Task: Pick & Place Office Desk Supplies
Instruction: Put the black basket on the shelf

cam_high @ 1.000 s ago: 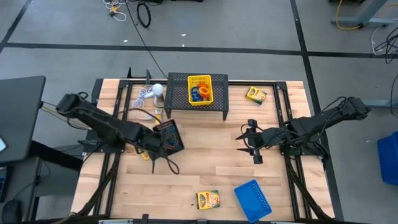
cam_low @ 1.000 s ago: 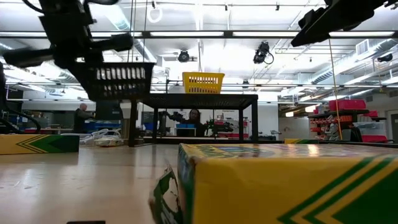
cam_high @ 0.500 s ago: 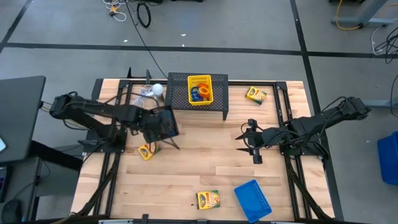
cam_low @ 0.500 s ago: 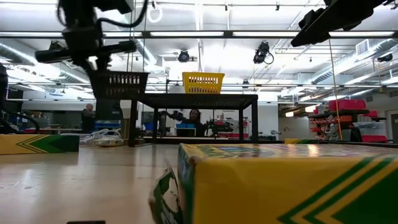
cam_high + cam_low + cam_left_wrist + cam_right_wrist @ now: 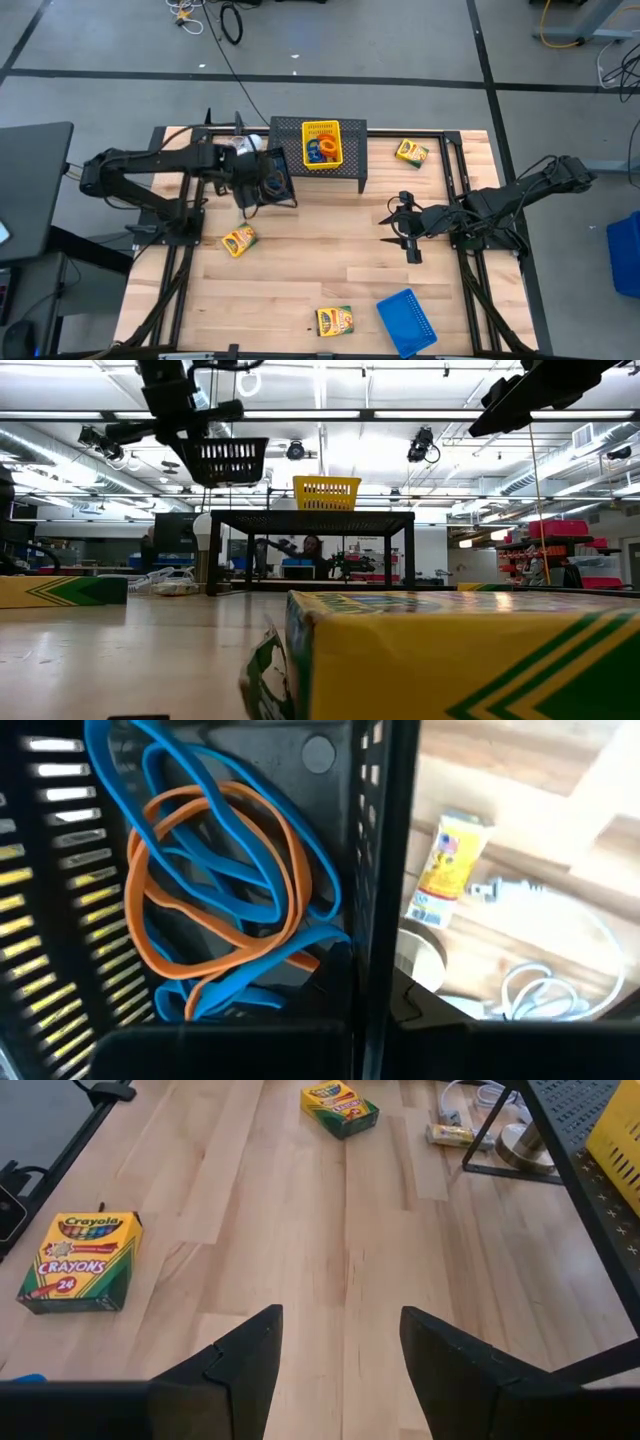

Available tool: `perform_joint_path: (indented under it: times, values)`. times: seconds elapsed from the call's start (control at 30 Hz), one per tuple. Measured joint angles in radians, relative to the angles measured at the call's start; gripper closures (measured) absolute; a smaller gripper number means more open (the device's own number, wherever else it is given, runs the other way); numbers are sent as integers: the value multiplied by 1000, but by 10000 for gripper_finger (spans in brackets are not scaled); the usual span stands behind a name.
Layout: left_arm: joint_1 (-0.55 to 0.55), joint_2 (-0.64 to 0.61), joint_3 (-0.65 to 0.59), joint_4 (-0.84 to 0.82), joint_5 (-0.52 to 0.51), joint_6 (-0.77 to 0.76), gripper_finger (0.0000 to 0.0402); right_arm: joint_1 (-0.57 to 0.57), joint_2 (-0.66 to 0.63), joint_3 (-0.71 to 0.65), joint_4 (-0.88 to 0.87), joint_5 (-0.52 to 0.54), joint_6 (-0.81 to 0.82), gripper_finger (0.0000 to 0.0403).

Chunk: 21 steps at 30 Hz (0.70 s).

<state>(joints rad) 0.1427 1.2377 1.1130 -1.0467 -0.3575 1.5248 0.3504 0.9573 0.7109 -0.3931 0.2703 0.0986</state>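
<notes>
While the wooden table (image 5: 330, 270) stretches out below, the large black mesh stand (image 5: 350, 160) sits at its far edge with the yellow tray (image 5: 321, 144) on top, bands inside. Just left of the stand, the left gripper (image 5: 262, 183) hangs in the air, clamped tight on the black tray (image 5: 272, 178), lifted clearly above the stand's top in the low view. Inside that tray lie blue and orange rubber bands (image 5: 215, 890). Over on the right, the right gripper (image 5: 398, 226) hovers above bare wood, fingers about half open, holding nothing. Down at the near edge lies the blue tray (image 5: 407, 319), a crayon box (image 5: 334, 320) just beside it. Another crayon box (image 5: 238, 241) lies at the left, a third crayon box (image 5: 411, 152) right of the stand.
</notes>
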Motion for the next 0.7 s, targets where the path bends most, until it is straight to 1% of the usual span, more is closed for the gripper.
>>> perform_joint_path:
  times: [0.2, 0.37, 0.53, 0.7]
  values:
    - [130, 0, 0, 20, 45, 173, 400, 0, 0, 0, 0, 0, 0, 190]
    - [218, 0, 0, 60, 87, 279, 400, 0, 0, 0, -1, 0, 2, 190]
    - [284, 10, 1, 98, 133, 344, 400, 0, 0, 0, -1, 0, 2, 190]
    - [326, 47, 1, 104, 144, 402, 400, 0, 0, 0, 0, 0, 2, 190]
